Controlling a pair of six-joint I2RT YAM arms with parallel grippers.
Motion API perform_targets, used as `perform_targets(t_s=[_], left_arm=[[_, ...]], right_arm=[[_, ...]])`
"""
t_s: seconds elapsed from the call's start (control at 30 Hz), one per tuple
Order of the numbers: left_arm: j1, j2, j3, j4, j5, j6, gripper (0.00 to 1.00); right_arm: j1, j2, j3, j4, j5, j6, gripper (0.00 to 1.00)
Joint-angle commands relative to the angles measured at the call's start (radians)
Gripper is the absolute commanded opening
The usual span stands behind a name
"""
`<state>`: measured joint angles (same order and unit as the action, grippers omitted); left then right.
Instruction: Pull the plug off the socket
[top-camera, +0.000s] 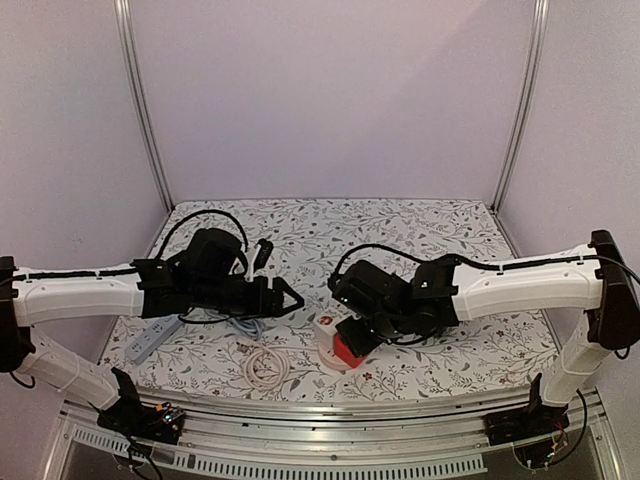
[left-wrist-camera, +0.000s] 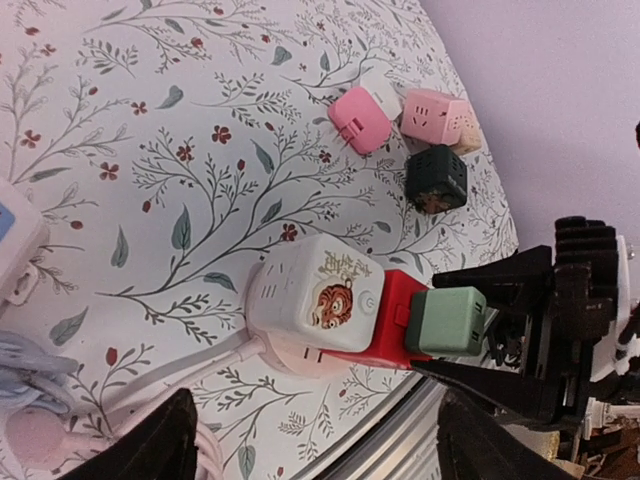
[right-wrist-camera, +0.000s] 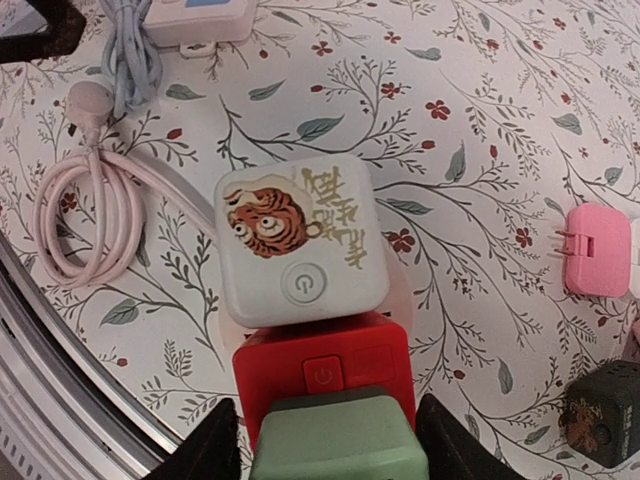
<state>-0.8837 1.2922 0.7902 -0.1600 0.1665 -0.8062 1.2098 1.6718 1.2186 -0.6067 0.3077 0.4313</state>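
Smooth boxy green plug (right-wrist-camera: 340, 440) sticks out of shiny red socket (right-wrist-camera: 325, 372). Right tool (right-wrist-camera: 328, 432) sits around it, grip unclear. Left tool (left-wrist-camera: 315, 425) is wide open and empty.

Each arm is a white tube with black joints: left arm (top-camera: 80, 292), right arm (top-camera: 520, 285). A thin black cable (top-camera: 190, 216) runs along each. The left gripper (top-camera: 296, 299) and right gripper (right-wrist-camera: 325, 420) are black.

Green plug (right-wrist-camera: 335, 440), red socket (right-wrist-camera: 290, 355)
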Motion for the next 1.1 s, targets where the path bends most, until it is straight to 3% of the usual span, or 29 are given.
perform_targets(t_s=[0.0, 0.1, 0.23, 0.4, 1.07], left_arm=[[-0.022, -0.012, -0.030, 0.014, -0.002, 0.001, 0.75], [-0.033, -0.013, -0.048, 0.018, 0.007, 0.000, 0.72], [-0.051, -0.011, -0.080, 0.054, 0.013, -0.016, 0.72], [-0.064, 0.028, -0.141, 0.230, 0.080, -0.082, 0.60], [-0.132, 0.131, -0.165, 0.296, 0.040, -0.217, 0.46]], right_arm=[[-0.002, 0.032, 0.045, -0.003, -0.015, 0.012, 0.48], [0.001, 0.035, 0.057, -0.003, -0.024, 0.034, 0.37], [0.024, 0.040, 0.077, 0.002, -0.022, 0.060, 0.33], [0.060, 0.086, 0.116, 0.001, -0.016, 0.091, 0.29], [0.068, 0.098, 0.115, 0.033, -0.004, 0.155, 0.28]])
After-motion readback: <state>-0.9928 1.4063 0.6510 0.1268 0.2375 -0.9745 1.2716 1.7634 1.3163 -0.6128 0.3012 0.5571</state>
